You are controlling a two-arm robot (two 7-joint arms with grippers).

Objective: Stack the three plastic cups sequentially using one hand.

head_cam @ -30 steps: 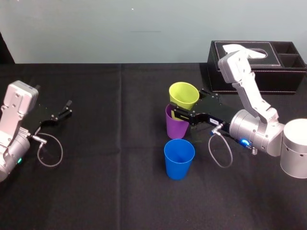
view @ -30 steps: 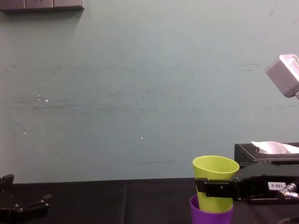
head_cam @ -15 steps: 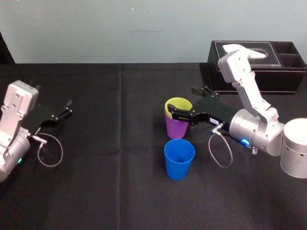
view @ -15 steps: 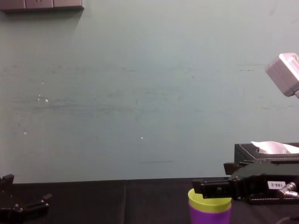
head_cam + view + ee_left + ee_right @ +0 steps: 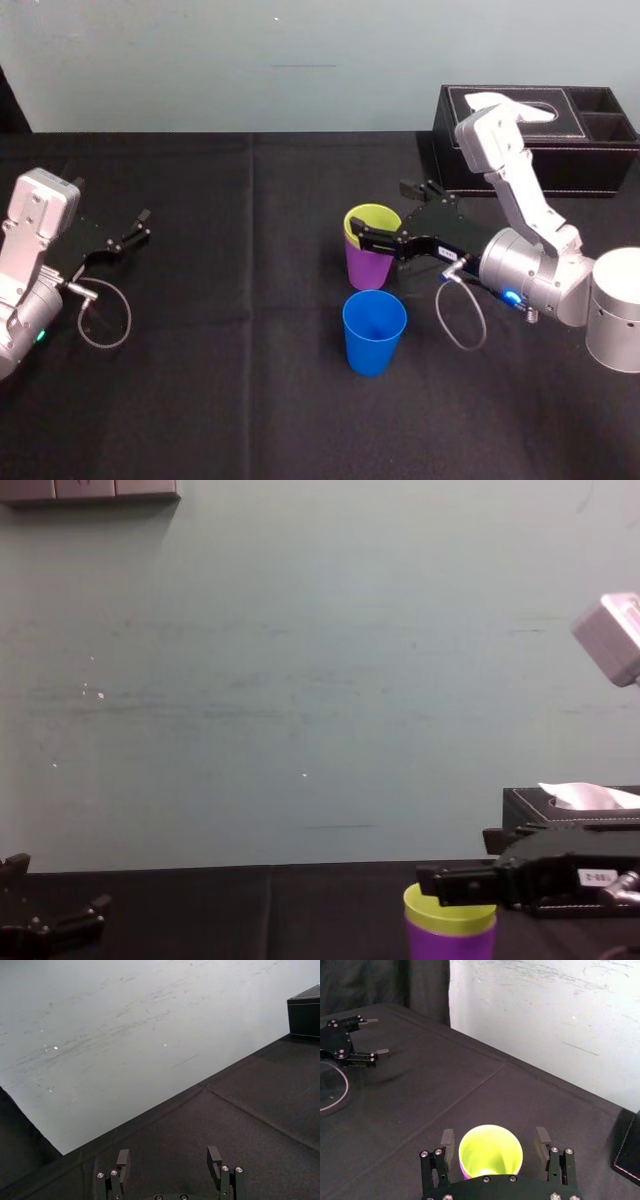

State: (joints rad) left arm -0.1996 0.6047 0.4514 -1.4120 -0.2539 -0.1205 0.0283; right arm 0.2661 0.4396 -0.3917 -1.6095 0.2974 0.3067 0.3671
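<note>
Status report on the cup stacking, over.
Right end effector open, straddling lime cup; left end effector open, parked far left. Lime cup nested in purple cup; blue cup standing apart, unstacked. Tissue box behind, not in the way.

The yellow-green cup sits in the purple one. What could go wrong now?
The right gripper has open jaws close on both sides of the yellow-green cup; pulling away crookedly could tip it and the purple cup. The blue cup stands just in front, so a low swing might knock it. The left gripper is parked at left.
</note>
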